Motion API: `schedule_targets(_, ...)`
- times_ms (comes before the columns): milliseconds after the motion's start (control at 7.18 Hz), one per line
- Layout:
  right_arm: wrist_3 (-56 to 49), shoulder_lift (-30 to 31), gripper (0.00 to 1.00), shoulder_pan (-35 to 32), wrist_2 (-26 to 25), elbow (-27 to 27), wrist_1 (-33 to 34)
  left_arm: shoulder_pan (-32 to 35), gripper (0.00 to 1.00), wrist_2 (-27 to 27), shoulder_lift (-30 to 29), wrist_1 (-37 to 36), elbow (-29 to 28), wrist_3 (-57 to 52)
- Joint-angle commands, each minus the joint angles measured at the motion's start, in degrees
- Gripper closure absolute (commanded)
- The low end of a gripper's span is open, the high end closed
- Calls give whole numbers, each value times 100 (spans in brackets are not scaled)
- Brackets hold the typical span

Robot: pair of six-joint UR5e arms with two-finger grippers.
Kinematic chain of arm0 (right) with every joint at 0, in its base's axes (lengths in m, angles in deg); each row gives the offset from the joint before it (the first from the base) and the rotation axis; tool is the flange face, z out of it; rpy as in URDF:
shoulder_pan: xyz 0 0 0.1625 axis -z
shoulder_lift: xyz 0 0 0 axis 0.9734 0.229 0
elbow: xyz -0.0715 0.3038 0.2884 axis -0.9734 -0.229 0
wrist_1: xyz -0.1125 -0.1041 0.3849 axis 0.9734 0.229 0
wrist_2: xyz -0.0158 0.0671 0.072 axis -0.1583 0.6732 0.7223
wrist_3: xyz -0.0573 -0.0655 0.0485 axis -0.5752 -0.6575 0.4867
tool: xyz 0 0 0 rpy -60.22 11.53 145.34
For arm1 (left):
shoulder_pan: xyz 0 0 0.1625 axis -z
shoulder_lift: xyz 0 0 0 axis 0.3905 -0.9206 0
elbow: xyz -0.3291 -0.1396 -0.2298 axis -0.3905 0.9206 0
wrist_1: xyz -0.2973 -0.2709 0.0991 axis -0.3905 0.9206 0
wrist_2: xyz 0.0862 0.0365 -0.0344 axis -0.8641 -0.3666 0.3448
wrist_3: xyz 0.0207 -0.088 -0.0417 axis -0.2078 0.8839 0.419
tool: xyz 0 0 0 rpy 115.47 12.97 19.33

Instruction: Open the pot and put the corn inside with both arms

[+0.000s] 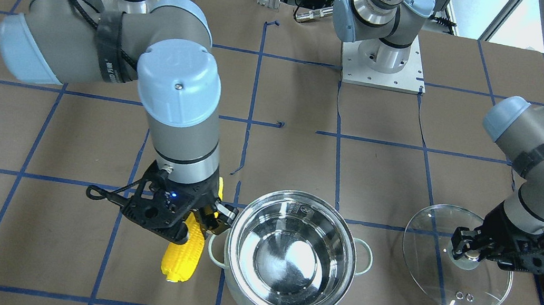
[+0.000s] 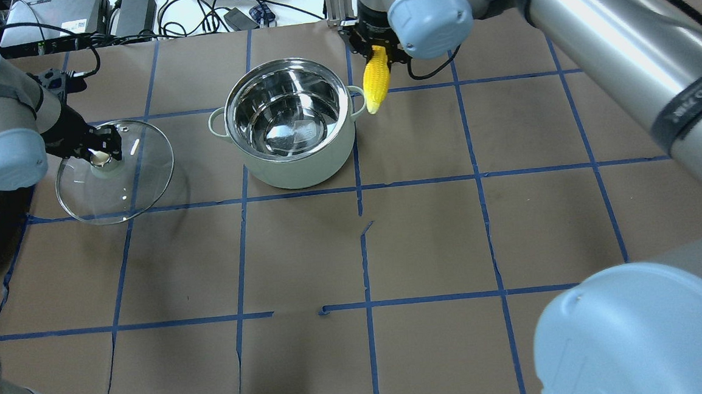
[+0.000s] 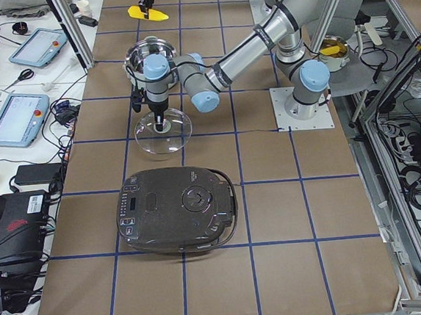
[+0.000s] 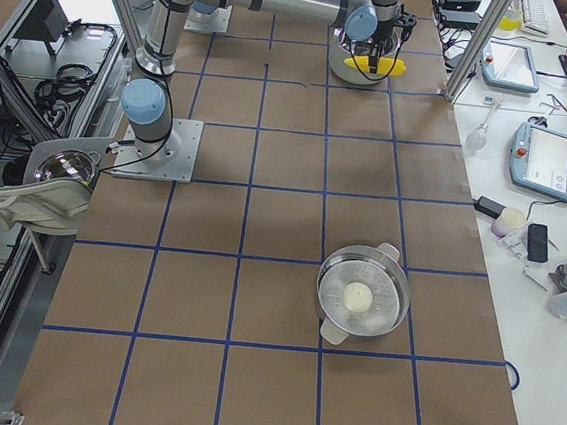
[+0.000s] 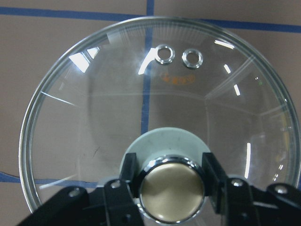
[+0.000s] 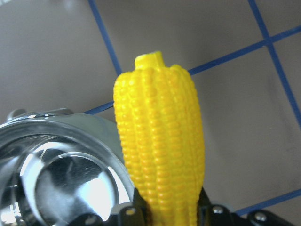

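Yellow corn [image 1: 181, 259] is clamped in the right claw [image 1: 197, 222], lower left of the front view, long axis pointing down-frame, just left of the open pot [image 1: 288, 261]. Meanwhile the left claw [image 1: 468, 252] is clenched on the lid [image 1: 465, 294], far right.

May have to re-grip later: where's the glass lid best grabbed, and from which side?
By the knob, from straight above: the lid lies knob-up, and its wide, smooth glass dome offers nothing else to pinch. The left gripper holds it so.
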Motion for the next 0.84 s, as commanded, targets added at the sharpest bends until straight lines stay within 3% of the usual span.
schedule_targets(0, 534, -705, 100, -436, 145, -883, 121, -60, 69, -6, -39, -303, 273, 21)
schedule_targets(278, 544, -847, 100, -551, 444, -833, 427, -60, 69, 20, -47, -294, 343, 65)
schedule_targets(696, 492, -787, 96, -771, 445, 18, 1541, -60, 63, 3, -65, -286, 387, 65)
